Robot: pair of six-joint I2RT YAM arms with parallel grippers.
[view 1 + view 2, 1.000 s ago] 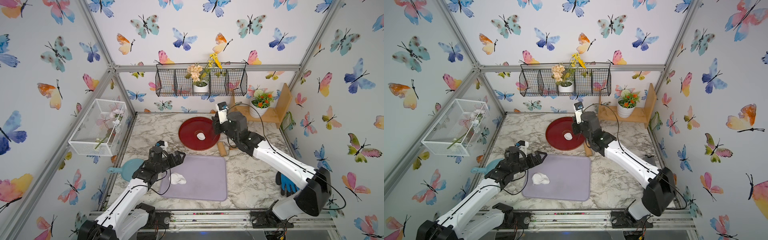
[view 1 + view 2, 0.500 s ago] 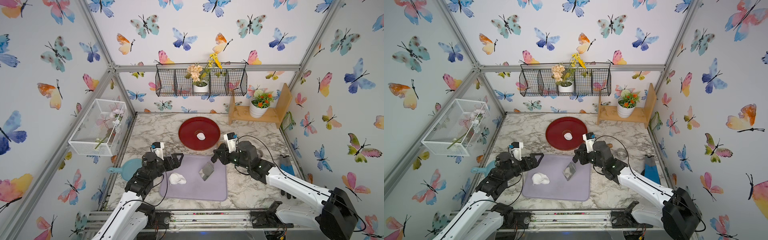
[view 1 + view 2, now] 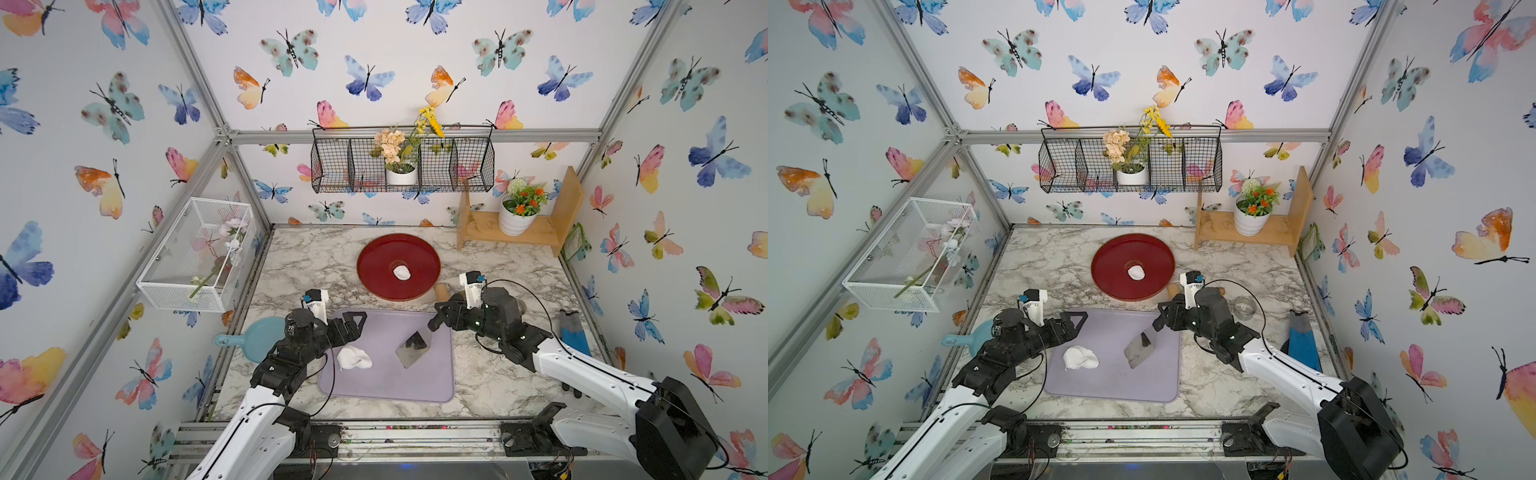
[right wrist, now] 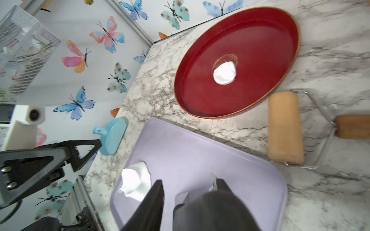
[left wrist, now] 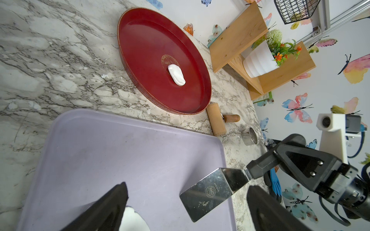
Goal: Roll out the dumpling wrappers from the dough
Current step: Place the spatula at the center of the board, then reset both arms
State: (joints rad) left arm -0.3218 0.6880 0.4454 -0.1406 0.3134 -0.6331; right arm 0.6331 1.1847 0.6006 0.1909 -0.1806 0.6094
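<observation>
The dough point(image 3: 353, 358) lies as a lumpy white mass on the left part of the purple mat point(image 3: 395, 384), which sits midway along the front edge of the counter point(image 3: 311, 257). The left gripper point(image 3: 349, 330) hovers over the mat's left edge just behind the dough, jaws spread wide and holding nothing. On the mat's right part a metal scraper point(image 3: 413, 351) has its blade down on the mat, handle raised to the right gripper point(image 3: 437, 322) at the mat's back right corner. The handle end sits at the fingertips and the right wrist view shows a gap between the two fingers, but I cannot tell whether they clamp it. One small white dumpling wrapper point(image 3: 402, 272) lies at the middle of the red tray point(image 3: 378, 253), toward the counter's back edge. The wooden roller point(image 4: 285, 128) lies just beside the tray's rim, between tray and mat, with a metal ring cutter point(image 3: 1242, 308) near it. A blue press point(image 3: 257, 334) lies at the left edge, a blue glove point(image 3: 572, 334) at the right edge.
</observation>
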